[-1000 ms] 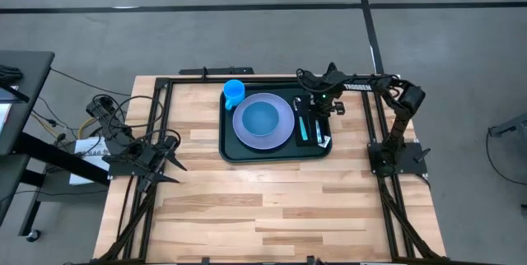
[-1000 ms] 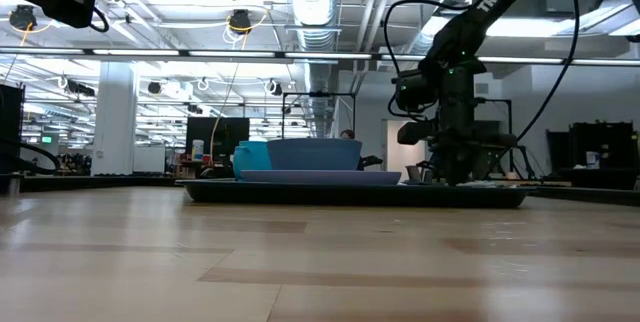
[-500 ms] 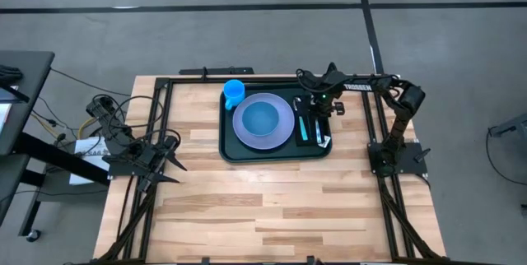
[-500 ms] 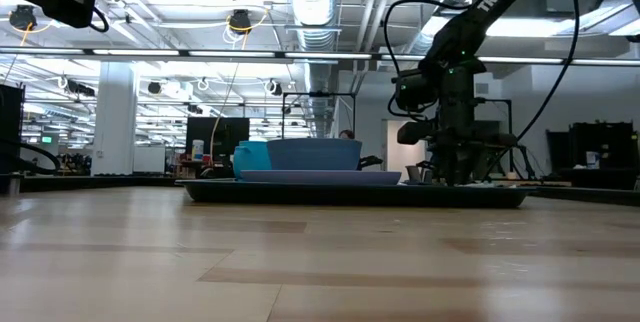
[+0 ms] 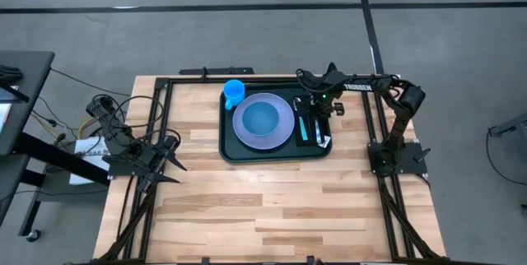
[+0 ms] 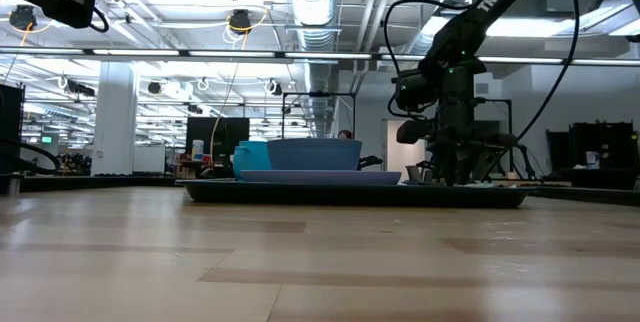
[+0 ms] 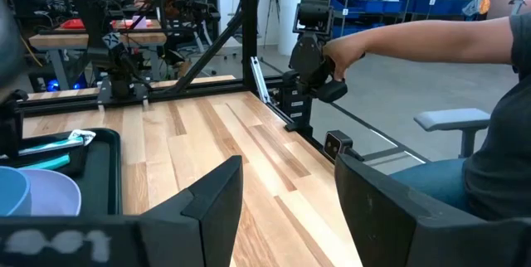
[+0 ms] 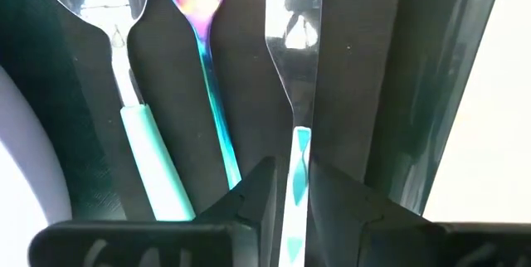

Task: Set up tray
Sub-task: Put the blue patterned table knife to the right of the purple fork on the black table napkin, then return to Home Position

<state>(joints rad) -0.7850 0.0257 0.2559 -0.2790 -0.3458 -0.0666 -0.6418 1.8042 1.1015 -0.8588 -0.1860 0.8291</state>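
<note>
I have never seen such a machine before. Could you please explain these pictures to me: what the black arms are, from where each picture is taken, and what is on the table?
The black things are two robot arms fixed to a wooden table. One picture looks straight down from above, one looks level across the table top, and two come from small cameras on the arms' wrists.

A dark green tray holds a lavender plate with a blue bowl on it, and a blue cup at one corner. Cutlery lies beside the plate.

The right gripper is down over the cutlery, its fingers slightly apart around the handle of a knife, next to two spoons. The left gripper waits open at the table's left edge, holding nothing. Its camera also shows a person's hand on a control handle beyond the table.
</note>
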